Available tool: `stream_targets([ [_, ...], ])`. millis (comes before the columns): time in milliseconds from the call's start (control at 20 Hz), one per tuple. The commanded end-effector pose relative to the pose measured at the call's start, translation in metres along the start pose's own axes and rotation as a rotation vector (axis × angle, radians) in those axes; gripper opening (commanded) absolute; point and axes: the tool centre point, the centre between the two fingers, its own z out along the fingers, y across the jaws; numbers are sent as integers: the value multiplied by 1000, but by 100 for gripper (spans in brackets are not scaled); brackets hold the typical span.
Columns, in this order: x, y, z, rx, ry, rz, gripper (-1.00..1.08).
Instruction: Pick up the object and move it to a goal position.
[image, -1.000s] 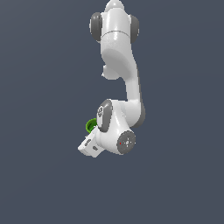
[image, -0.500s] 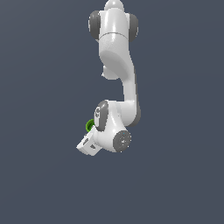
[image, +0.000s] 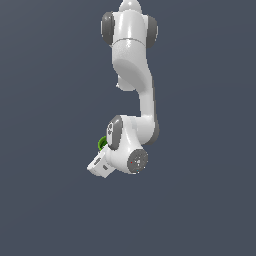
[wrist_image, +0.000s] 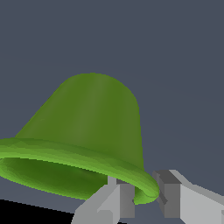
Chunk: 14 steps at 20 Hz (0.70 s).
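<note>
Plain dark grey-blue fills the background in both views, except for a black area at the lower left of the wrist view; no edge of a tabletop shows. In the exterior view the white arm (image: 132, 90) hangs down from the top of the picture and bends at the wrist toward the exterior view's left. The hand body (image: 100, 166) points down and to the left, and it hides the fingers in this view.

Only a small part of the green cup (image: 102, 144) shows there, just at the left side of the wrist, touching its outline.

In the wrist view the cup (wrist_image: 87, 131) is very near the camera and looks large. It lies tilted, with the closed end away and the open mouth toward the camera; the inside is darker green. The two grey fingers (wrist_image: 120, 199) stand on both sides of the cup's rim, one inside and one outside, with the rim wall between them.
</note>
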Motion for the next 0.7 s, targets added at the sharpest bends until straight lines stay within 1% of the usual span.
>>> stream_targets([
  [0, 0, 0, 0, 0, 0, 0, -100],
  [400, 0, 0, 0, 0, 0, 3, -100],
  [650, 0, 0, -5, -2, 7, 35, -100],
])
